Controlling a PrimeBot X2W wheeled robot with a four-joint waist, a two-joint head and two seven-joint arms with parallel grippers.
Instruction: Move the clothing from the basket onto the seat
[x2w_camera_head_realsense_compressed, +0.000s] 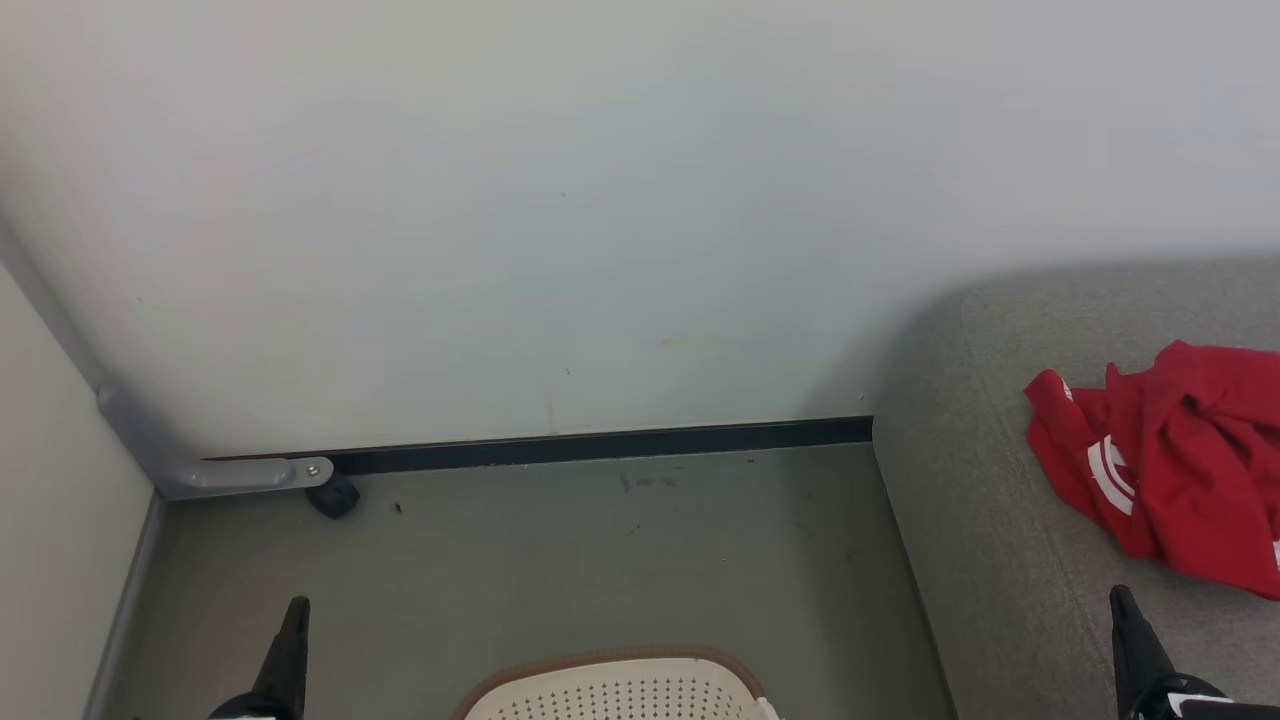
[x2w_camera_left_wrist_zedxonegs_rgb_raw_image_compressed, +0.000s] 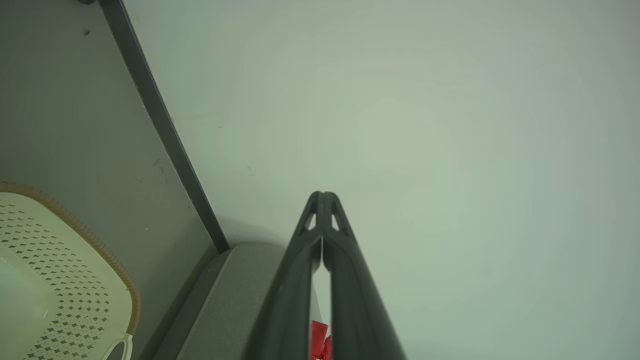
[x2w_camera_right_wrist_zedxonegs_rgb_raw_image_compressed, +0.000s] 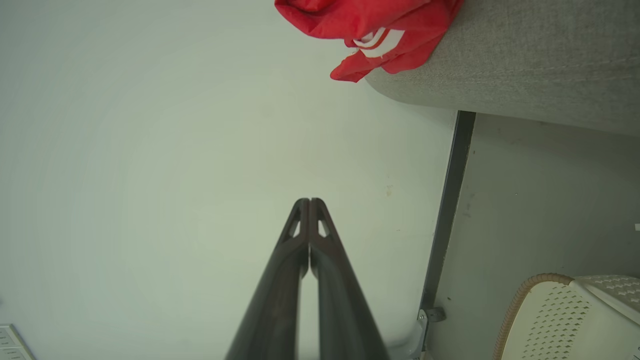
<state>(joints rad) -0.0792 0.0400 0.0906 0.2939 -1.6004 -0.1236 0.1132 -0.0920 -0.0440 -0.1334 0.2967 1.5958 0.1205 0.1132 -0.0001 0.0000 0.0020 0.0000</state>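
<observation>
Red clothing (x2w_camera_head_realsense_compressed: 1170, 465) with white stripes lies crumpled on the grey seat (x2w_camera_head_realsense_compressed: 990, 520) at the right; the right wrist view has the clothing (x2w_camera_right_wrist_zedxonegs_rgb_raw_image_compressed: 370, 30) at its top, on the seat (x2w_camera_right_wrist_zedxonegs_rgb_raw_image_compressed: 525, 65). A sliver of red (x2w_camera_left_wrist_zedxonegs_rgb_raw_image_compressed: 319, 340) shows between my left fingers' bases. The cream basket (x2w_camera_head_realsense_compressed: 620, 690) with its brown rim stands on the floor at the bottom middle, its visible inside bare (x2w_camera_left_wrist_zedxonegs_rgb_raw_image_compressed: 55, 290) (x2w_camera_right_wrist_zedxonegs_rgb_raw_image_compressed: 565, 320). My left gripper (x2w_camera_head_realsense_compressed: 297, 606) (x2w_camera_left_wrist_zedxonegs_rgb_raw_image_compressed: 323, 194) is shut and holds nothing, left of the basket. My right gripper (x2w_camera_head_realsense_compressed: 1118, 594) (x2w_camera_right_wrist_zedxonegs_rgb_raw_image_compressed: 308, 201) is shut and holds nothing, over the seat's front.
A pale wall (x2w_camera_head_realsense_compressed: 560, 220) stands close ahead with a dark skirting strip (x2w_camera_head_realsense_compressed: 600, 445) along the grey floor (x2w_camera_head_realsense_compressed: 560, 560). A grey bracket (x2w_camera_head_realsense_compressed: 200, 470) and a small black foot (x2w_camera_head_realsense_compressed: 335, 497) sit in the left corner. A side wall (x2w_camera_head_realsense_compressed: 50, 520) closes the left.
</observation>
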